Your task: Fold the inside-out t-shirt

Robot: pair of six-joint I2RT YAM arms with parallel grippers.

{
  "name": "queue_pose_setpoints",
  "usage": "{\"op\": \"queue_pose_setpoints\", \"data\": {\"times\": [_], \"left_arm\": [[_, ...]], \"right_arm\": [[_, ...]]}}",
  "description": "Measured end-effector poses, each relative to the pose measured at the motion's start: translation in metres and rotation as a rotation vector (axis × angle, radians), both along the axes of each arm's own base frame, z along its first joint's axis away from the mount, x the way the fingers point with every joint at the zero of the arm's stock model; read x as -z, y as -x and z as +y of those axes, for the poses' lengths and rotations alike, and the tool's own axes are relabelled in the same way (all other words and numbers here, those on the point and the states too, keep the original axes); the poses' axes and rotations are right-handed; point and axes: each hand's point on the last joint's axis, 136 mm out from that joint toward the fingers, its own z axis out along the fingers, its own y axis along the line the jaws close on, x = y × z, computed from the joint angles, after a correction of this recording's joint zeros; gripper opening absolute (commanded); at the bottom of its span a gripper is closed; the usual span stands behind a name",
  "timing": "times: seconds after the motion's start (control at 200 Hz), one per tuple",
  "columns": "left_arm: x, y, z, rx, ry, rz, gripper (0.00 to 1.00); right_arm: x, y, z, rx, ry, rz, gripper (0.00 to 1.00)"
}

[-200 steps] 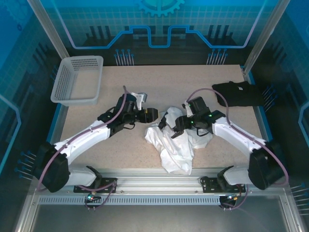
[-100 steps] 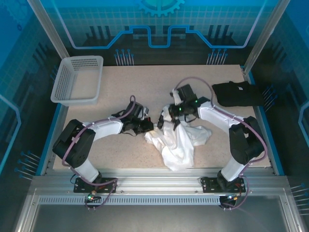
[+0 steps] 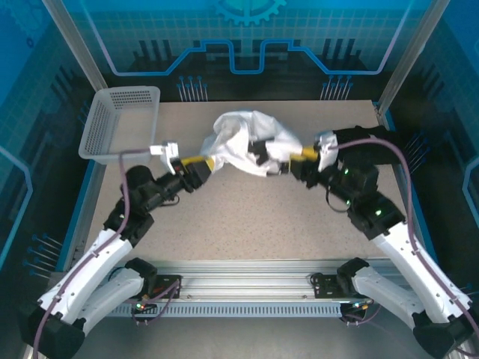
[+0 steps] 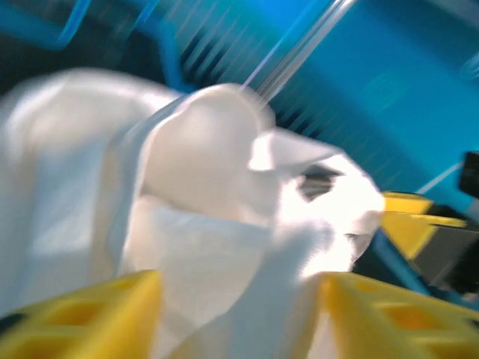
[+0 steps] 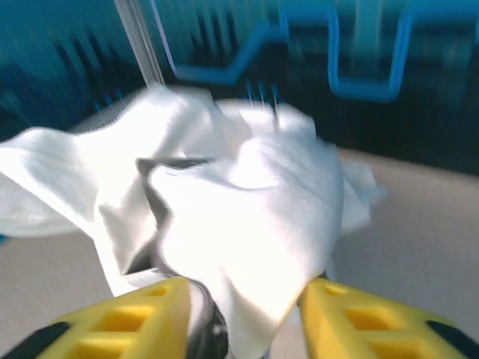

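Observation:
The inside-out t-shirt (image 3: 247, 142) is a bunched white bundle up off the table at the back middle, between my two grippers. My left gripper (image 3: 212, 162) reaches into it from the left. Its yellow fingers (image 4: 75, 318) stand wide apart, with loose white cloth (image 4: 202, 187) draped between and beyond them. My right gripper (image 3: 290, 161) meets the bundle from the right, also open. The shirt (image 5: 247, 202) hangs down between its yellow fingers (image 5: 374, 321). Both wrist views are motion-blurred. I cannot tell whether either gripper's pads touch the cloth.
A white mesh basket (image 3: 120, 123) stands at the back left of the speckled table (image 3: 247, 224). A black folded garment (image 3: 397, 153) lies at the back right, partly behind the right arm. Metal frame posts and blue panels close in the back and sides.
Both arms have swung up and toward the back, carrying the shirt off the table's front middle into the air. The jaws, closed half a second ago, now stand apart.

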Motion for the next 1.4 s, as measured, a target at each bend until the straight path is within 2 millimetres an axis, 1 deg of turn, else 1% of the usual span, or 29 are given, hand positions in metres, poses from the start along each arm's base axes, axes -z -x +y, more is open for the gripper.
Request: {"op": "queue_pose_setpoints", "data": {"times": [0.01,0.025,0.035,0.055,0.075,0.105,0.145,0.175,0.215,0.315,0.435,0.505,0.57,0.61,0.645,0.74,0.84,0.915,0.95,1.005,1.065,1.11,1.15,1.18,1.245,1.285,1.305,1.361,1.396], "left_arm": [[0.007,0.000,0.001,-0.005,-0.009,0.020,0.75],[0.027,0.001,0.004,-0.018,-0.038,0.070,0.77],[0.035,0.001,0.005,-0.023,-0.052,0.088,0.78],[0.059,0.003,0.009,-0.040,-0.088,0.157,0.80],[0.076,0.005,0.013,-0.053,-0.120,0.206,0.83],[0.101,0.010,0.020,-0.076,-0.171,0.278,0.85],[0.120,0.015,0.028,-0.102,-0.220,0.342,0.87],[0.126,0.016,0.032,-0.115,-0.245,0.361,0.90],[0.131,0.015,0.035,-0.134,-0.267,0.379,0.91],[0.136,0.002,0.037,-0.164,-0.309,0.422,0.91],[0.149,-0.023,0.031,-0.182,-0.353,0.483,0.87],[0.160,-0.036,0.025,-0.179,-0.368,0.513,0.81],[0.171,-0.046,0.020,-0.169,-0.383,0.536,0.74],[0.176,-0.053,0.015,-0.159,-0.386,0.551,0.70],[0.180,-0.059,0.010,-0.144,-0.387,0.561,0.69],[0.188,-0.079,-0.006,-0.112,-0.387,0.567,0.70],[0.197,-0.094,-0.017,-0.100,-0.400,0.572,0.71],[0.203,-0.106,-0.022,-0.102,-0.414,0.575,0.68],[0.207,-0.111,-0.023,-0.103,-0.424,0.574,0.64],[0.213,-0.117,-0.024,-0.103,-0.439,0.575,0.54],[0.220,-0.120,-0.024,-0.104,-0.457,0.581,0.44],[0.225,-0.120,-0.023,-0.109,-0.460,0.594,0.36],[0.227,-0.119,-0.023,-0.106,-0.466,0.596,0.26],[0.227,-0.119,-0.023,-0.105,-0.468,0.594,0.18],[0.222,-0.120,-0.023,-0.102,-0.468,0.577,0.04],[0.217,-0.120,-0.023,-0.099,-0.468,0.564,0.00],[0.213,-0.119,-0.023,-0.101,-0.462,0.557,0.00],[0.200,-0.116,-0.021,-0.101,-0.453,0.527,0.00],[0.187,-0.114,-0.020,-0.104,-0.439,0.499,0.00]], "right_arm": [[0.011,0.000,-0.001,0.004,0.014,0.021,0.54],[0.028,0.001,-0.003,0.014,0.024,0.061,0.55],[0.039,0.002,-0.004,0.021,0.030,0.089,0.56],[0.057,0.003,-0.005,0.027,0.049,0.132,0.57],[0.080,0.005,-0.007,0.036,0.070,0.193,0.58],[0.104,0.008,-0.009,0.050,0.089,0.260,0.59],[0.129,0.012,-0.011,0.062,0.116,0.330,0.61],[0.140,0.014,-0.010,0.065,0.124,0.364,0.62],[0.148,0.015,-0.005,0.056,0.131,0.390,0.63],[0.159,0.005,0.020,0.015,0.159,0.421,0.64],[0.166,-0.021,0.056,-0.020,0.211,0.438,0.64],[0.167,-0.040,0.076,-0.032,0.233,0.436,0.64],[0.169,-0.059,0.088,-0.024,0.246,0.430,0.64],[0.172,-0.068,0.090,-0.011,0.254,0.432,0.64],[0.175,-0.075,0.090,-0.002,0.259,0.435,0.64],[0.185,-0.090,0.080,0.032,0.261,0.457,0.64],[0.194,-0.108,0.071,0.059,0.257,0.485,0.65],[0.197,-0.126,0.077,0.053,0.249,0.493,0.65],[0.198,-0.134,0.083,0.042,0.245,0.494,0.64],[0.200,-0.147,0.094,0.023,0.240,0.491,0.64],[0.202,-0.160,0.106,0.001,0.233,0.493,0.57],[0.206,-0.170,0.114,-0.018,0.236,0.493,0.46],[0.208,-0.178,0.122,-0.031,0.231,0.496,0.35],[0.211,-0.182,0.126,-0.042,0.233,0.498,0.26],[0.214,-0.189,0.133,-0.060,0.233,0.504,0.11],[0.216,-0.189,0.134,-0.064,0.233,0.517,0.03],[0.215,-0.189,0.134,-0.068,0.235,0.518,0.00],[0.213,-0.188,0.133,-0.069,0.232,0.522,0.00],[0.208,-0.188,0.131,-0.072,0.228,0.516,0.00]]}}
